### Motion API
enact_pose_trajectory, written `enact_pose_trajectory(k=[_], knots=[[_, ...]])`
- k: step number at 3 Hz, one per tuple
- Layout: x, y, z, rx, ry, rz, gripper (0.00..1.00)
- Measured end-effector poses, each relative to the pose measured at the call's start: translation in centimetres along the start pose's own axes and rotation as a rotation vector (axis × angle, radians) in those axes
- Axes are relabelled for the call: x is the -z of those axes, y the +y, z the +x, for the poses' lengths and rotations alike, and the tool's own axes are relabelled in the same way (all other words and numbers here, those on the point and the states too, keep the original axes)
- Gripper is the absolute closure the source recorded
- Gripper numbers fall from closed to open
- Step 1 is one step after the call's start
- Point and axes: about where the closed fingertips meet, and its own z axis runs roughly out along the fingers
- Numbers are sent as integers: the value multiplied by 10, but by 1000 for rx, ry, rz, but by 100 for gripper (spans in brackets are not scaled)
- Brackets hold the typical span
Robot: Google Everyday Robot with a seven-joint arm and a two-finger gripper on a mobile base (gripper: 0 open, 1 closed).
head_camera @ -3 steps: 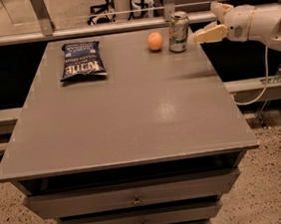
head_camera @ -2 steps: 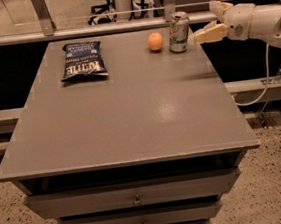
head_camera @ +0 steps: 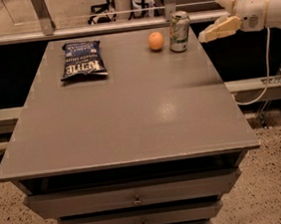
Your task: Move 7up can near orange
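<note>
Easing back from the 7up can point(head_camera: 179, 31) since a second ago, opening a little more gap on the can's right. Keeping the fingers point(head_camera: 218, 29) spread wide and holding nothing. Hovering the gripper point(head_camera: 210, 18) off to the can's right, apart from it and touching nothing.

Leaving the can standing upright, just beside the orange point(head_camera: 156, 41) on the can's left, close but not touching. Ignoring the dark chip bag point(head_camera: 82, 60), well away to the can's left and out of the way.

Judging the placing as done, by the look of it, and the withdrawal as the step in hand. Doing that well:
- Moving straight out to the can's right, without dipping or swinging back toward it.
- Holding the fingers wide until well apart from the can, to avoid catching its rim or side.
- Moving slowly at first, then more freely once clear.
- Treating the can as light and easy to tip, likely rolling into the orange or off the far edge of the table point(head_camera: 131, 120) behind the can if nudged.
</note>
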Motion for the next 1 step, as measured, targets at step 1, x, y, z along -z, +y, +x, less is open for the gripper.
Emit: enact_pose_trajectory(k=[1], knots=[[0, 0, 0, 0, 0, 0, 0]])
